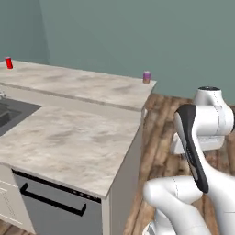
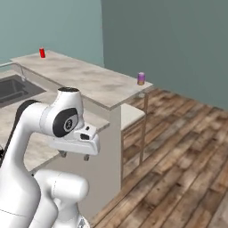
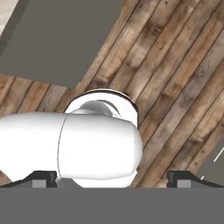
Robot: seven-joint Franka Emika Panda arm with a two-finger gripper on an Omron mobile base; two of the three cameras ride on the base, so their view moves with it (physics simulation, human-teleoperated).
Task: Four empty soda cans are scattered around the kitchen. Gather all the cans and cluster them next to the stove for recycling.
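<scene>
A red soda can (image 1: 8, 63) (image 2: 42, 53) stands at the far left corner of the raised bar counter (image 1: 82, 85) (image 2: 84, 78). A purple-pink soda can (image 1: 146, 77) (image 2: 141, 79) stands at that counter's right end, near the edge. My gripper (image 2: 74, 155) (image 3: 113, 178) hangs folded close to the robot's body, well short of both cans. It points down at the wooden floor (image 3: 175, 78), open, with nothing between its fingertips (image 3: 43, 177). The stove is out of view.
A lower marble counter (image 1: 69, 147) lies in front of the bar, with a dark sink (image 1: 9, 114) (image 2: 13, 89) at its left and a dishwasher front (image 1: 55, 202) below. A white-seated stool (image 2: 131, 116) stands under the bar's end. Open wooden floor (image 2: 187, 156) stretches to the right.
</scene>
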